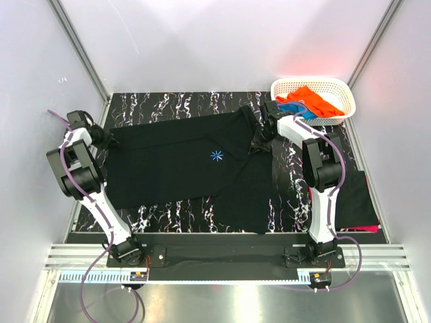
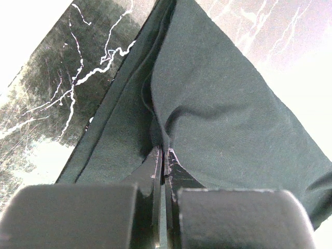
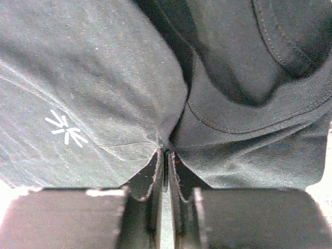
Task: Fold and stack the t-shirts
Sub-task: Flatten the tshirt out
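Note:
A large black t-shirt [image 1: 195, 171] with a small blue starburst mark [image 1: 217, 156] lies spread across the table. My left gripper [image 1: 109, 138] is shut on its left edge; in the left wrist view the gripper [image 2: 164, 151] pinches a fold of the black cloth [image 2: 218, 104]. My right gripper [image 1: 260, 141] is shut on the shirt beside the collar; in the right wrist view the gripper [image 3: 165, 151] pinches the cloth between the starburst mark [image 3: 66, 127] and the collar [image 3: 249, 122]. An orange shirt [image 1: 306, 99] and a blue shirt [image 1: 304, 112] lie in the basket.
A white lattice basket [image 1: 340, 91] stands at the back right corner. A folded black shirt [image 1: 355, 198] lies on a magenta one [image 1: 363, 229] at the right edge. The black marble table [image 1: 168, 104] is bare along the back. Grey walls close in on both sides.

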You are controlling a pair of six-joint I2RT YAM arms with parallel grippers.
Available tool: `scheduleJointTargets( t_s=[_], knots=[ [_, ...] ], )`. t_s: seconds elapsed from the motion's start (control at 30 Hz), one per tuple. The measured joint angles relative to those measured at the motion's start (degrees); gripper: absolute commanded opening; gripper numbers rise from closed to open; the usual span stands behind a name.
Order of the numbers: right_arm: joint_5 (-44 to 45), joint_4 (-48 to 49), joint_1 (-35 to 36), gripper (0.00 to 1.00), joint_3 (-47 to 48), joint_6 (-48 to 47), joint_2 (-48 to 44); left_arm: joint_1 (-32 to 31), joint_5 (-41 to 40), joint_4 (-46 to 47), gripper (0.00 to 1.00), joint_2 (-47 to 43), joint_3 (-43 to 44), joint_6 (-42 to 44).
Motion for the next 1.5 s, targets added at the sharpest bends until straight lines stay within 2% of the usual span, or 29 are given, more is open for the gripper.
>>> scheduleJointTargets(
  t_s=[0.03, 0.13, 0.3, 0.7, 0.93, 1.27, 1.5],
  knots=[
    [-0.22, -0.02, 0.00, 0.26, 0.15, 0.04, 0.00, 0.00, 0.04, 0.00, 0.00, -0.02, 0.00, 0.00],
    [-0.57, -0.02, 0.00, 0.27, 0.44, 0.31, 0.00, 0.00, 0.07, 0.00, 0.00, -0.02, 0.00, 0.00],
    [-1.03, -0.02, 0.00, 0.01, 0.68, 0.42, 0.00, 0.00, 0.11, 0.00, 0.00, -0.02, 0.00, -0.02],
    [-1.64, -0.46, 0.00, 0.00, 3.30, 0.61, 0.00, 0.00, 0.26, 0.00, 0.00, -0.02, 0.00, -0.20],
    [-1.09, 1.36, -1.05, 0.00, 9.07, 0.00, -0.02, 0.00, 1.25, -0.11, 0.00, -1.92, -0.17, -1.22],
    [2.08, 10.60, -6.23, 0.00, 26.08, 0.83, -1.44, -1.75, 3.69, 0.11, 0.00, -17.81, -2.82, -4.07],
    [2.78, 17.77, -7.13, 0.00, 30.53, -2.01, -11.45, -4.20, 7.37, 1.25, 0.00, -35.06, -8.50, -8.28]
  ],
)
